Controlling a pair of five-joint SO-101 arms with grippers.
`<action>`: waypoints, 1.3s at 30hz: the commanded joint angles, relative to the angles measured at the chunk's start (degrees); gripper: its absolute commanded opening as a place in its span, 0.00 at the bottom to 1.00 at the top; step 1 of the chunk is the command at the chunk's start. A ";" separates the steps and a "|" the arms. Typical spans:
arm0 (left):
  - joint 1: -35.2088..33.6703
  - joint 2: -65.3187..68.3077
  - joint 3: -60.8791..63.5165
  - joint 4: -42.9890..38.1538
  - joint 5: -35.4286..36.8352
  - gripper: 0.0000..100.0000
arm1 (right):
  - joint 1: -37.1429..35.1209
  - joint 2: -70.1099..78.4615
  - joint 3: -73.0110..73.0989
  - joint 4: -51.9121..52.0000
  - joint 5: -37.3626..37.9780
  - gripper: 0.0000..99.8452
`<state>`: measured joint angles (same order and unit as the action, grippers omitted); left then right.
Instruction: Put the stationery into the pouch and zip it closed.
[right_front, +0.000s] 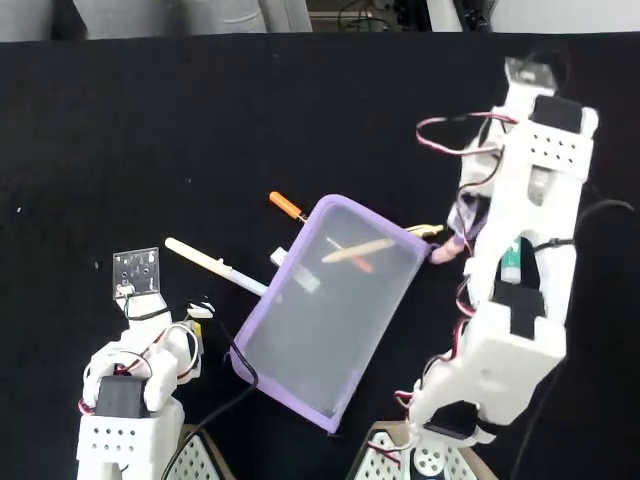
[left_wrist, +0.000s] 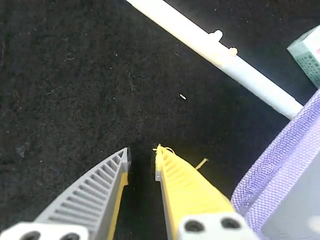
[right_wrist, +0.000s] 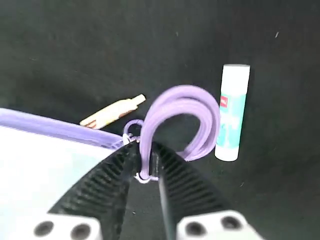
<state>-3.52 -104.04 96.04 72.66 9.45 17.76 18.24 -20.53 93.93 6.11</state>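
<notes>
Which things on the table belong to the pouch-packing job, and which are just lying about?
Job: pouch, its strap clamped in the right gripper; white pen; orange pen; pencil on or in the pouch, unclear which; small box; glue stick; left gripper, open beside the pouch.
Not job: black cable by the arm bases; black table.

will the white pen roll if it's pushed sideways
Probably rolls: the pen is a slim round barrel lying flat on the black table. The small nubs on its side may stop it after part of a turn. It looks stiff and light, so a push near one end would likely pivot it.
</notes>
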 joint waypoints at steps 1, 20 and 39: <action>0.22 -0.44 1.27 0.18 -0.53 0.10 | 3.52 2.51 1.36 -2.11 0.70 0.14; 0.57 -0.44 1.27 0.18 -0.53 0.10 | 3.78 -11.91 -8.22 7.30 5.45 0.22; 0.31 -0.44 1.27 0.18 -0.53 0.10 | -4.31 -17.71 26.15 -8.09 -11.96 0.22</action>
<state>-3.52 -104.04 96.04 72.66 9.45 14.42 3.21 2.77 89.71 -0.04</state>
